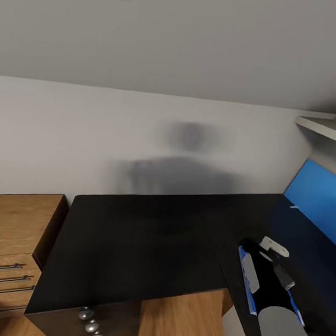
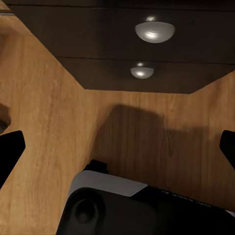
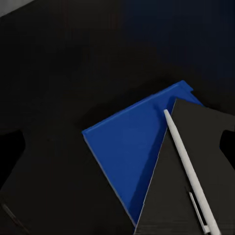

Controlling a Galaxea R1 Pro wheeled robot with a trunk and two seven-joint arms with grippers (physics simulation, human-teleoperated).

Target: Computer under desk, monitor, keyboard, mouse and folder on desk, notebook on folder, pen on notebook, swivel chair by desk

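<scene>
Right jaws spread and empty above the flat bright blue folder [image 3: 128, 152] on the glossy black desk [image 1: 135, 239], grey notebook [image 3: 196, 181] and whitish pen [image 3: 188, 169] stacked on it; left jaws spread near the drawers; withdraw straight up, leaving the stack undisturbed.

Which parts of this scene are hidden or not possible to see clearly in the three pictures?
- Flat bright blue folder, head view: mostly covered by the right arm.
- Dark grey notebook, right wrist view: cut off by the picture edge.
- Whitish stick pen, right wrist view: its clip end runs to the edge.
- Glossy black desk, head view: its right side is cut by the frame.
- Left claw, left wrist view: fingertips barely enter at the edges.
</scene>
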